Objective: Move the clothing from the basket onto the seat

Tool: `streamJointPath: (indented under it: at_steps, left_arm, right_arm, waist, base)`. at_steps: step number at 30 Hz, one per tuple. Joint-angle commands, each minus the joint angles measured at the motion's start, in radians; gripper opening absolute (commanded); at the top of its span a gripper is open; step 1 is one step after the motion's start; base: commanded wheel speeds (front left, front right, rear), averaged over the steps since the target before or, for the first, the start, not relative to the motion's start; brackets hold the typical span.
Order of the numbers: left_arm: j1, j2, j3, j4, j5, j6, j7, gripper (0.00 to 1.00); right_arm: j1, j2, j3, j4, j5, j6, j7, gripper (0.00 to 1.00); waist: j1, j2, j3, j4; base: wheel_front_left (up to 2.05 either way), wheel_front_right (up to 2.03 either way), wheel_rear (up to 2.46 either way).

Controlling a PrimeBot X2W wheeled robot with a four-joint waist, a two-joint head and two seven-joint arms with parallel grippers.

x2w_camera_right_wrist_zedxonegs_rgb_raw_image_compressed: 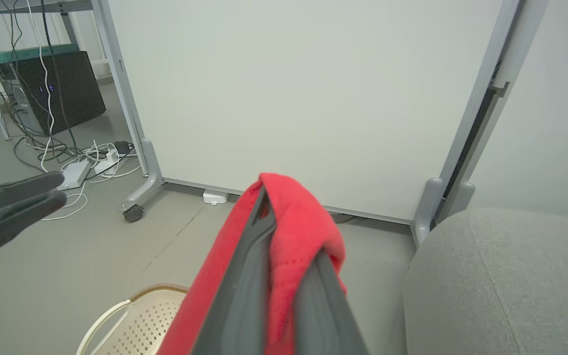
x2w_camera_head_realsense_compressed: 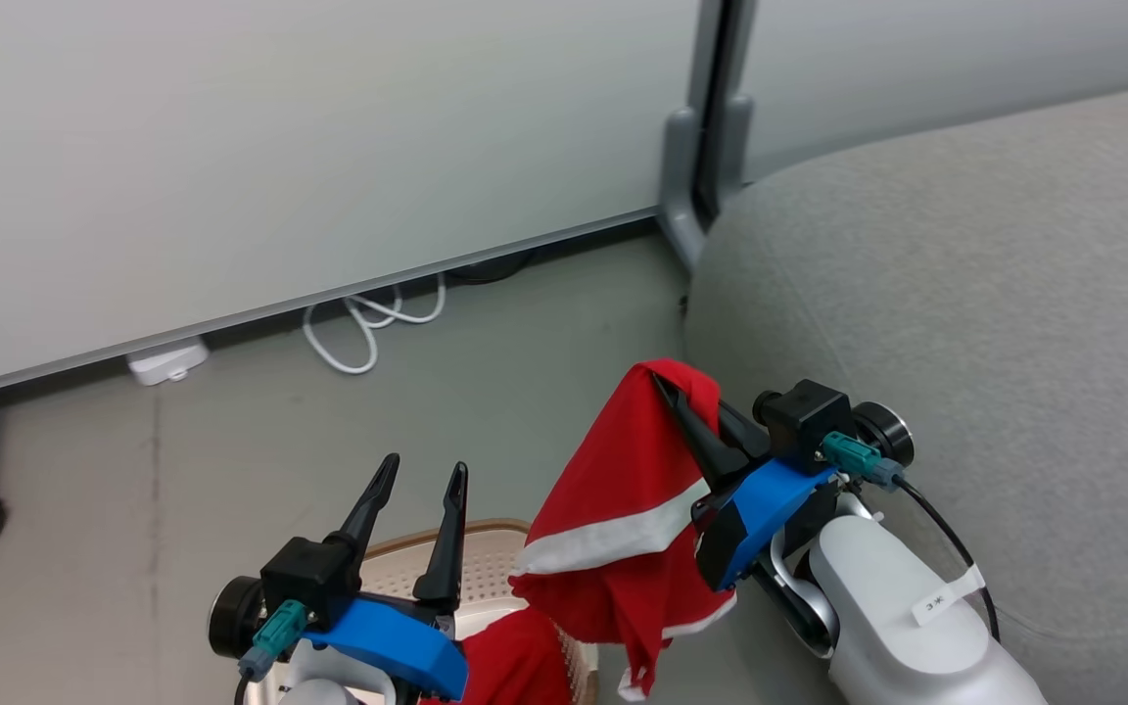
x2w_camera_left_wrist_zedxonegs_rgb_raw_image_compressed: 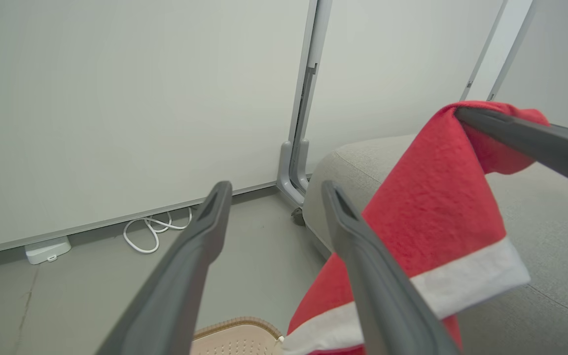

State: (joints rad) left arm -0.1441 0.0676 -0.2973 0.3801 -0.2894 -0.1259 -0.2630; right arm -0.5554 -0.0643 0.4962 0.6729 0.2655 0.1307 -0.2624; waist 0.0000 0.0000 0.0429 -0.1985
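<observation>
- Clothing first, from the head view: a red garment (x2w_camera_head_realsense_compressed: 623,490) with a white stripe hangs from the right gripper (x2w_camera_head_realsense_compressed: 674,394), whose two fingers are pressed together on a fold at the garment's top.
- It dangles in the air near six o'clock of this view, its lower end by the rim of the basket (x2w_camera_head_realsense_compressed: 491,568). The grey seat (x2w_camera_head_realsense_compressed: 965,294) is just beside it toward three o'clock, and the garment does not rest on it.
- The other garment (x2w_camera_head_realsense_compressed: 510,661) lies in the basket at the bottom edge.
- The left gripper (x2w_camera_head_realsense_compressed: 424,470), at seven o'clock, stands above the basket with its fingers spread and nothing between them.
- In the left wrist view, the left gripper (x2w_camera_left_wrist_zedxonegs_rgb_raw_image_compressed: 275,190) has its fingers wide apart and empty.
- Toward three o'clock the red garment (x2w_camera_left_wrist_zedxonegs_rgb_raw_image_compressed: 437,197) drapes from a dark finger (x2w_camera_left_wrist_zedxonegs_rgb_raw_image_compressed: 525,138) of the right gripper, with the seat (x2w_camera_left_wrist_zedxonegs_rgb_raw_image_compressed: 550,256) behind it.
- The basket (x2w_camera_left_wrist_zedxonegs_rgb_raw_image_compressed: 234,328) rim peeks in at six o'clock. A white cable (x2w_camera_left_wrist_zedxonegs_rgb_raw_image_compressed: 151,229) lies on the floor at eight o'clock.
- In the right wrist view, the right gripper (x2w_camera_right_wrist_zedxonegs_rgb_raw_image_compressed: 291,227) is clamped on the red garment (x2w_camera_right_wrist_zedxonegs_rgb_raw_image_compressed: 299,212), with cloth bunched over and between the fingers.
- The basket (x2w_camera_right_wrist_zedxonegs_rgb_raw_image_compressed: 146,320) sits below at seven o'clock, the seat (x2w_camera_right_wrist_zedxonegs_rgb_raw_image_compressed: 501,276) at four o'clock and the left gripper (x2w_camera_right_wrist_zedxonegs_rgb_raw_image_compressed: 59,190) at nine o'clock.
</observation>
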Motion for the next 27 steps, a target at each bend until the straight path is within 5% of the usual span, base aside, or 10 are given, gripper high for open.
streamJointPath:
  at_steps: [1, 17, 27]
  left_arm:
    - [-0.016, 0.000, 0.002, -0.004, 0.003, -0.007, -0.003, 1.00]
    - [-0.037, 0.023, -0.021, -0.020, 0.021, -0.005, -0.003, 1.00]
    - [-0.093, 0.035, -0.090, 0.011, -0.001, -0.005, -0.003, 1.00]
  right_arm:
    - [-0.010, -0.002, -0.002, -0.009, -0.003, 0.000, -0.004, 0.00]
    - [0.009, 0.005, -0.029, -0.045, -0.007, 0.000, -0.004, 0.00]
    - [0.049, 0.005, -0.111, -0.087, -0.038, 0.000, -0.004, 0.00]
  waist:
    - [0.0000, 0.0000, 0.012, -0.065]
    - [0.0000, 0.0000, 0.050, -0.332]
    - [0.0000, 0.0000, 0.077, -0.351]
  base:
    - [0.00, 0.00, 0.00]
    - [0.00, 0.00, 0.00]
    - [0.00, 0.00, 0.00]
